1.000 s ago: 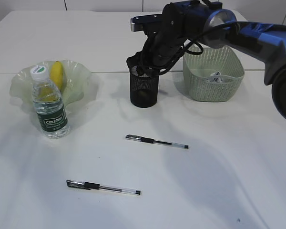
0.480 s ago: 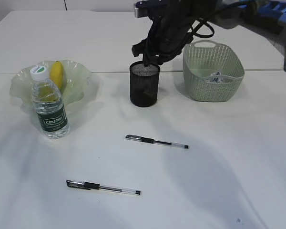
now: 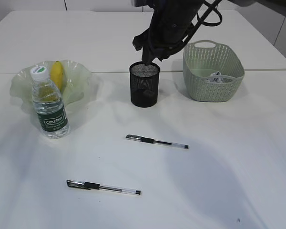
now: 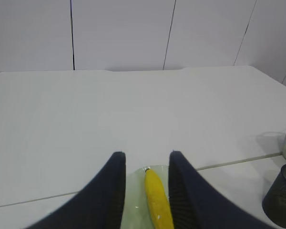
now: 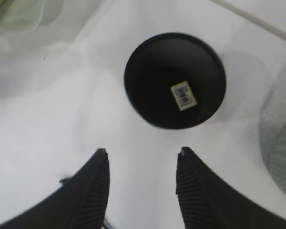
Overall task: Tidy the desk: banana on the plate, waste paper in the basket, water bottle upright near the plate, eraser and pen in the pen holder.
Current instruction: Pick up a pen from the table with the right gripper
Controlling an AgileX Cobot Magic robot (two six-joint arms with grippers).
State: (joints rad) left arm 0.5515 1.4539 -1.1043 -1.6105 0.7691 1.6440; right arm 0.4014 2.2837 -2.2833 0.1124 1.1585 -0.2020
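Pale, perhaps panelled wall [image 4: 133,33] behind

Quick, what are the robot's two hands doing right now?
Left gripper: fingers open, holding nothing.
Right gripper: fingers open, empty, above the pen holder.

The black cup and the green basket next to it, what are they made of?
The black cup looks like fine metal wire mesh: light shows through its wall. The green basket looks like matte moulded plastic, with a perforated woven-look wall and a cut-out handle.

Right arm [image 3: 174,24]: black housing with looped black cables above the fingers [image 5: 93,191]; fingers are dark, tapered, with finely ribbed inner pads.
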